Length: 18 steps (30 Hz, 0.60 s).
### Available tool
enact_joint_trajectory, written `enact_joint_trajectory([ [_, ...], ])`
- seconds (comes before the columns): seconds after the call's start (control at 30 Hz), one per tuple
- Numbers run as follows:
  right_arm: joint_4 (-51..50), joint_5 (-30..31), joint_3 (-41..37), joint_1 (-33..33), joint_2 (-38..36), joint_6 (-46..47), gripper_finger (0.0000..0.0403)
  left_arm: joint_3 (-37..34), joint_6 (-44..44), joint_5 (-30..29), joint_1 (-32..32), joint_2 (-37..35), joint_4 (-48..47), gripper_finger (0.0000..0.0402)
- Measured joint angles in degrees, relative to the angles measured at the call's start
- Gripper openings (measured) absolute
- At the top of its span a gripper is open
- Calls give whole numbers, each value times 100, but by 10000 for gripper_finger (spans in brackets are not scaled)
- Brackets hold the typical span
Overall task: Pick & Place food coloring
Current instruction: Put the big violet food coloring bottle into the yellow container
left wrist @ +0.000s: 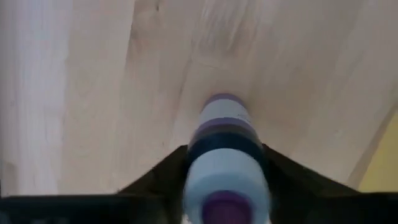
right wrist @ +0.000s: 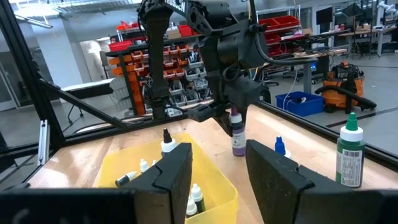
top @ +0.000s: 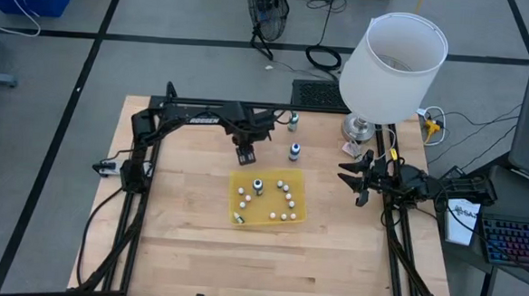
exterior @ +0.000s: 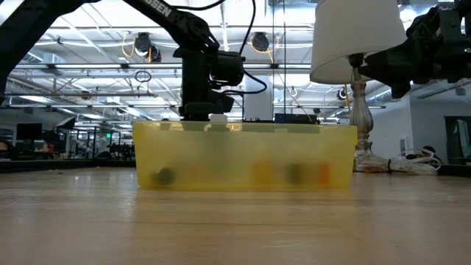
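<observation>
My left gripper (top: 246, 153) stands just beyond the far edge of the yellow bin (top: 297, 184), shut on a purple-bodied dropper bottle (right wrist: 238, 138). A green bottle (top: 293, 122) and a blue bottle (top: 294, 151) stand upright on the table beyond the bin; the right wrist view shows them too, the green one (right wrist: 350, 152) and the blue one (right wrist: 280, 146). One more capped bottle (top: 258, 186) stands upright inside the bin among small white-capped pieces. My right gripper (top: 358, 180) is open and waits to the right of the bin, near the lamp. My left gripper pinches the purple bottle's top end (right wrist: 234, 117), at the pale cap, between its two fingers (left wrist: 158, 177), coming from above and pointing down. The bottle hangs upright below the fingers, its purple base (left wrist: 222, 101) close over the wood. Whether the base touches the table, I cannot tell.
A table lamp with a white shade (top: 394, 66) stands at the far right of the table, close to my right arm. The bin wall (exterior: 243, 154) fills the middle of the low view. Bare wood lies on the near side (top: 241, 256) and left of the bin.
</observation>
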Motion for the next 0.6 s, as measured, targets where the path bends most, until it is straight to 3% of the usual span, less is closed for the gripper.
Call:
enact_joint_trajectory([
  [0.07,0,-2,0,-2,0,0,141,-23,95,5,-23,-7,30,134],
  [0.43,0,-2,1,0,0,0,141,203,327,-181,-503,-742,-32,134],
  [0.6,-1,0,0,-1,1,1,141,207,-304,-212,-973,-1455,-245,134],
])
